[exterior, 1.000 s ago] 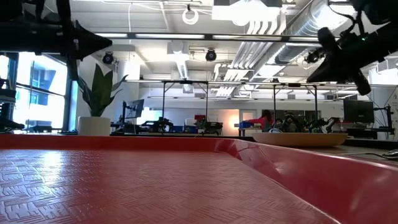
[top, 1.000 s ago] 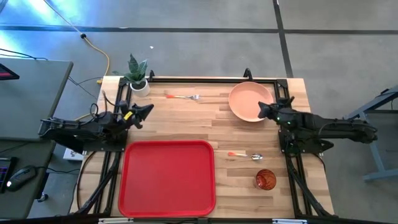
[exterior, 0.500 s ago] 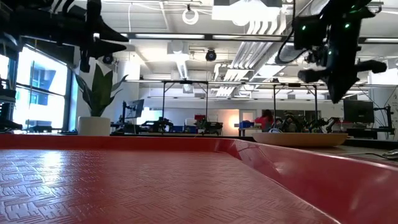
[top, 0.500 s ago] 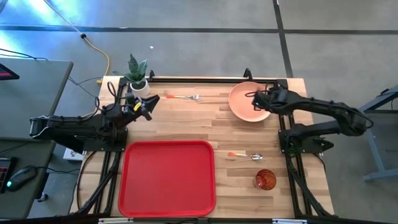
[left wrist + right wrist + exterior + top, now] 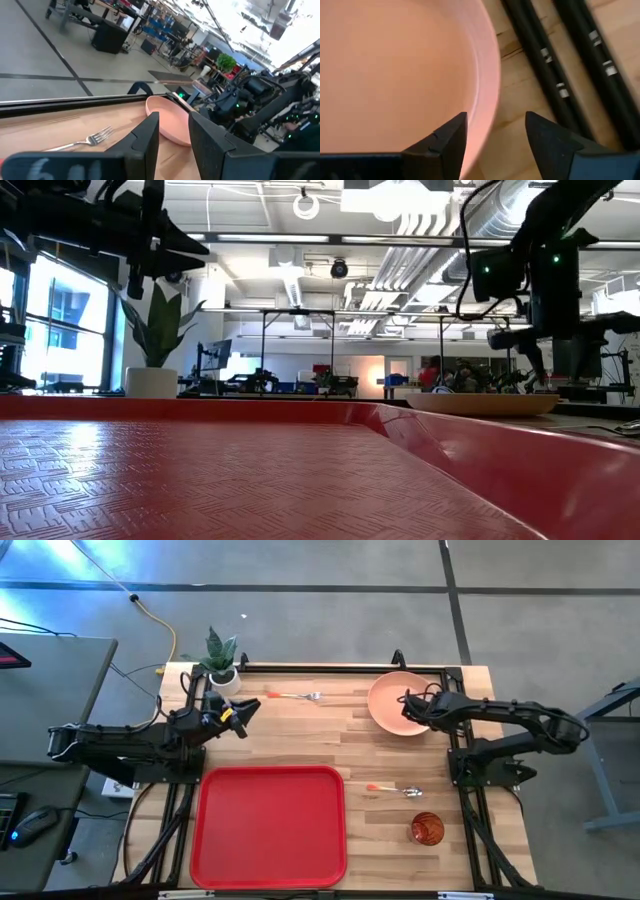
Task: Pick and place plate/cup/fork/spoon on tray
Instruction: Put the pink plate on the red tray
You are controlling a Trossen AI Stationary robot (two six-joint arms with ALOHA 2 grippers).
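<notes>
The peach plate [image 5: 393, 700] lies flat on the table at the far right. My right gripper [image 5: 408, 703] points down over the plate's right part, open. In the right wrist view [image 5: 495, 122] one finger stands inside the rim [image 5: 489, 85] and one outside, above it. The fork [image 5: 296, 696] lies at the far middle. My left gripper [image 5: 250, 704] is open and empty, above the table to the left of the fork [image 5: 85, 140]. The spoon [image 5: 396, 789] and the red cup [image 5: 427, 829] sit right of the red tray [image 5: 268, 825].
A small white pot with a green plant [image 5: 222, 668] stands at the far left corner, close behind my left gripper. Black frame rails [image 5: 555, 60] run along the table's right edge beside the plate. Bare wood lies between the fork and the tray.
My right gripper has moved a little toward the table's right, tipped to point down, and dropped toward the plate's rim. My left gripper has moved toward the far edge and to the right, nearer the fork. Nothing on the table has moved.
</notes>
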